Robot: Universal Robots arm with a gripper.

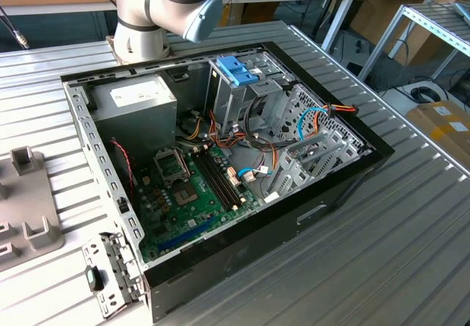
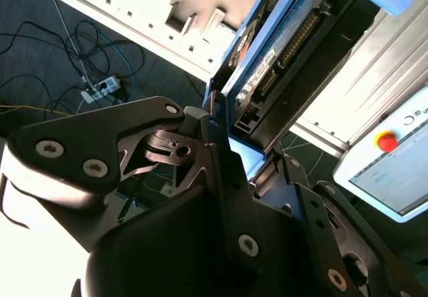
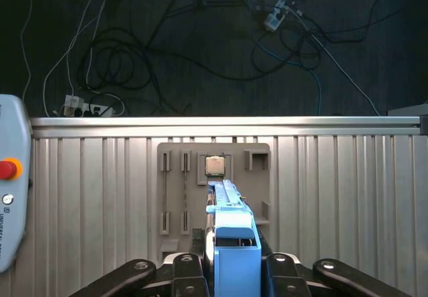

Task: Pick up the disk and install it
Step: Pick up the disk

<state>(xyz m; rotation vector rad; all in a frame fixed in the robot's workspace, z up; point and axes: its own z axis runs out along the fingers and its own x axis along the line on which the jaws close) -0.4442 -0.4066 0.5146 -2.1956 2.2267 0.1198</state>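
One arm [image 1: 165, 6] stands at the far edge of the slatted metal table [image 1: 396, 216] in the exterior view; at the exterior view's left lies a grey fixture plate [image 1: 29, 208]; next comes the open computer case [image 1: 323, 208], holding in turn a grey power supply [image 1: 136, 106], a green motherboard [image 1: 187, 194] and an upright drive cage [image 1: 235, 109] topped by a blue handle piece [image 1: 239, 70]; orange and blue cables [image 1: 323, 113] lie toward the exterior view's right.

In the first wrist view the gripper [image 3: 233, 250] pinches the disk [image 3: 227, 203], jaws pressed against both sides of its light-blue carrier; the disk appears edge-on, in front of the fixture plate, which carries a small square chip [image 3: 214, 166]; whether the disk touches the plate cannot be told; a pendant [image 3: 10, 196] with a red button [image 3: 7, 170] rests on the table, well apart from the plate.

In the second wrist view the clamped disk shows a row of connector pins [image 2: 294, 39]; tangled floor cables [image 2: 80, 63] lie beyond the table edge.
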